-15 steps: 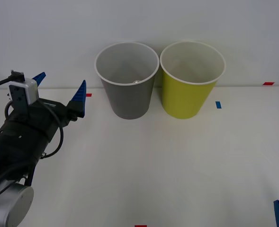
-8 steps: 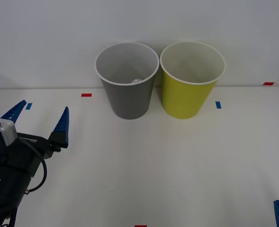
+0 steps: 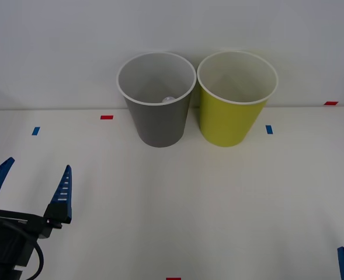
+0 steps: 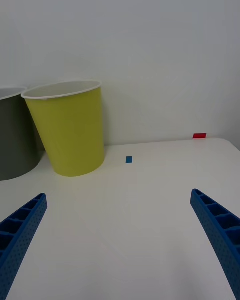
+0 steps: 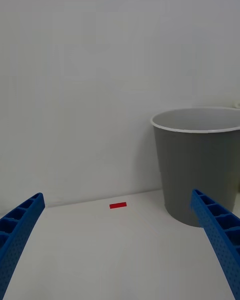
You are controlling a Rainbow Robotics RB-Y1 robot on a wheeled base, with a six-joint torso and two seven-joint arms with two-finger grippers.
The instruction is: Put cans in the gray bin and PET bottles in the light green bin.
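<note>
Hovering well above the near-left corner of the table (image 3: 172, 221), the left gripper (image 3: 31, 182) has its blue fingers spread wide apart and carries nothing. The right gripper (image 4: 120, 235) sits parked at the near-right edge, its fingers likewise apart and empty.

Far across the table stand the gray bin (image 3: 156, 99) and, touching or just beside it on the right, the light green bin (image 3: 236, 98). A silver glint low inside the gray bin looks like the can (image 3: 169, 100), already dropped in.

Little seems left to spoil, but a hasty reach back toward the bins could clip a rim and tip a tall, narrow-footed bin.

From above, the front view looks into both bins; the wrist views give just their outer walls, hiding any contents.
</note>
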